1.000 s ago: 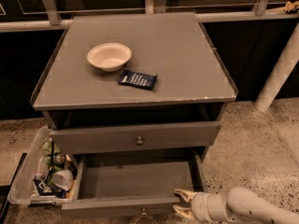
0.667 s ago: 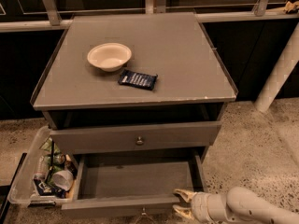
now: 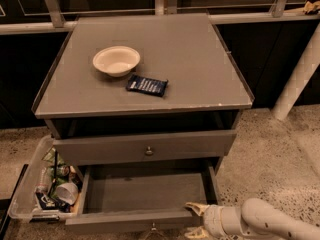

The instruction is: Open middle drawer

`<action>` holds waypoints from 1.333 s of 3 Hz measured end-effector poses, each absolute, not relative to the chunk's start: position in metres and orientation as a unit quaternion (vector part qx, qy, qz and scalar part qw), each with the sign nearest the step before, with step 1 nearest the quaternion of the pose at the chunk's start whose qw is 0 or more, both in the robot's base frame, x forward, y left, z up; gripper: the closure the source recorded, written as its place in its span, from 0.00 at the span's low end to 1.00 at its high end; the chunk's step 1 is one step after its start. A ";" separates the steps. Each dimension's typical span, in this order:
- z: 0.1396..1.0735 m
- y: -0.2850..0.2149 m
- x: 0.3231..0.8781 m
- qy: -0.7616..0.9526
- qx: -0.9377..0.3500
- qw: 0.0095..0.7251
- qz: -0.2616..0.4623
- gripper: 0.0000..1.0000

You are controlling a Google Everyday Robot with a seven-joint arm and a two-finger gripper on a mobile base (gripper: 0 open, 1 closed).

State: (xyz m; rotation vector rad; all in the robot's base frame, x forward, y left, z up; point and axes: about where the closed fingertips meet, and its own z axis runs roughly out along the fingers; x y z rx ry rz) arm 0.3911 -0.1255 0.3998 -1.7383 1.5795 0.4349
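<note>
Grey cabinet, bare middle drawer out, end effector at front.

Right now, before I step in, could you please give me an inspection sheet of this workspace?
Surface: grey cabinet top, holding a cream bowl and a dark blue packet, lying apart.
Job's things: middle drawer pulled well out, plain grey inside, nothing seen in it; drawer above looks closed.
Clutter: clear plastic bin on the floor left of the cabinet, holding bottles and packets.
Grippers: gripper low at the right end of the middle drawer's front.
Cables: nothing seen.
Surroundings: speckled floor, white post at right, metal rail behind.
</note>
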 end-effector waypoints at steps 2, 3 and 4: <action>0.399 -0.129 0.391 0.617 -0.674 0.366 0.179 0.83; 0.400 -0.129 0.392 0.617 -0.674 0.366 0.179 1.00; 0.398 -0.131 0.388 0.618 -0.671 0.367 0.183 1.00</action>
